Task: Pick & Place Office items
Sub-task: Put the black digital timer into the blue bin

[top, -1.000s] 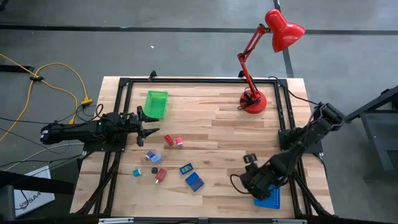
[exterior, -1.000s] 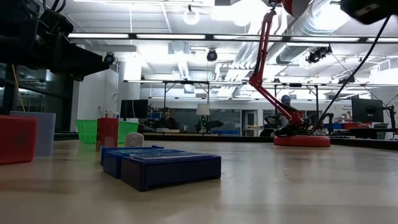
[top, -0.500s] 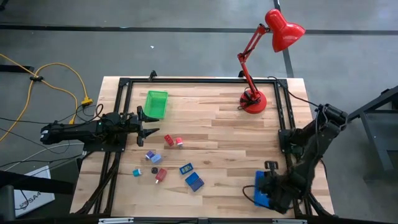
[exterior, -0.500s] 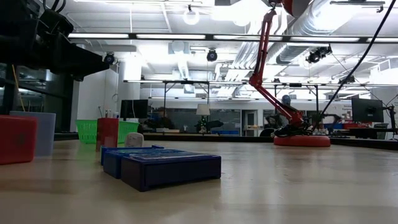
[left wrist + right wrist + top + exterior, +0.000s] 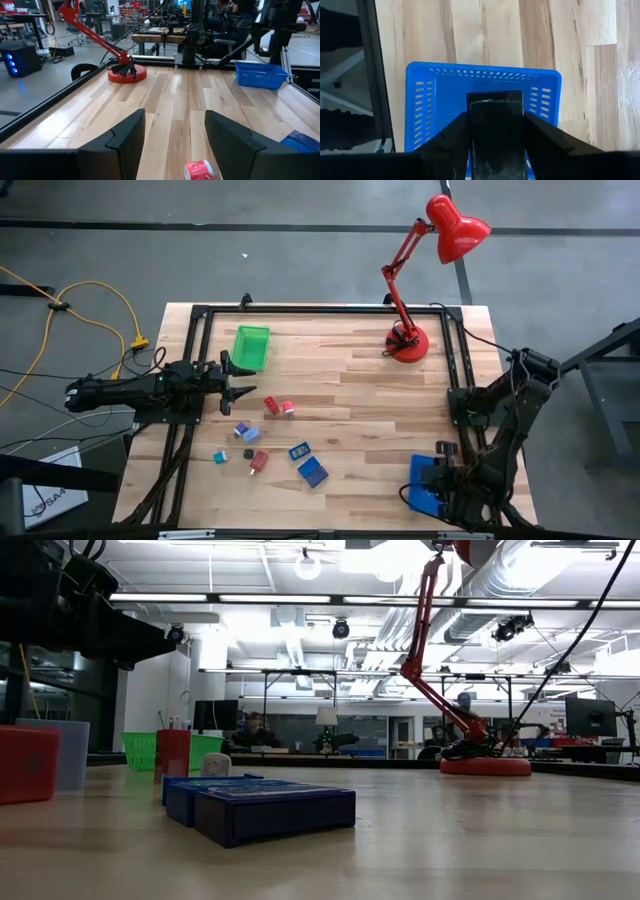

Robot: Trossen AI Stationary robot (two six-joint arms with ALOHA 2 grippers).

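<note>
Fingers [image 5: 540, 135] clamp black block [image 5: 497, 130] over blue tray [image 5: 437, 82].

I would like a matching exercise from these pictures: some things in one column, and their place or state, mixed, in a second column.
Things:
1. green tray
2. red lamp
3. blue tray
4. black item

Places or states:
a. between the right gripper's fingers
b. at the table's near right corner, under the right gripper
c. at the far side, beside the left gripper
d. standing at the table's far right

Pairs: 1-c, 2-d, 3-b, 4-a
</note>
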